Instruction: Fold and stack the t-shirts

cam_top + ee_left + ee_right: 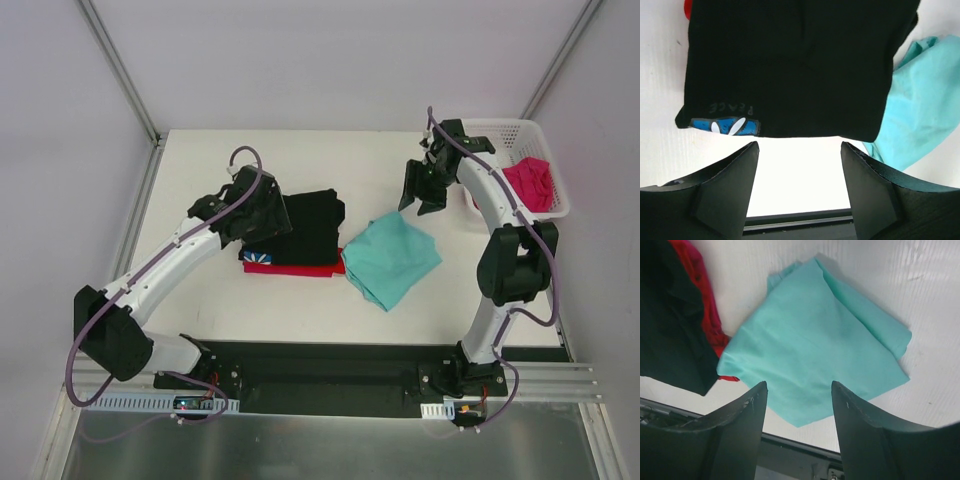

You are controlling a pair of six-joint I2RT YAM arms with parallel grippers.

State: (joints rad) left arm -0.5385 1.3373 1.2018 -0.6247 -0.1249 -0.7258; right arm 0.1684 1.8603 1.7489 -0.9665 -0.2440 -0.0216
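Stack's half built, nothing gripped

The black shirt [312,222] lies folded on the red shirt [300,268] mid-surface, so that's the stack. The left tool [800,147] hovers at its left edge, jaws apart and empty. The right tool [799,385] hangs open and empty over the loosely folded teal shirt [392,258], just right of the stack. The pink shirt [530,182] waits in the basket [500,128], far right. There's bare surface [300,160] beyond the stack for moving.
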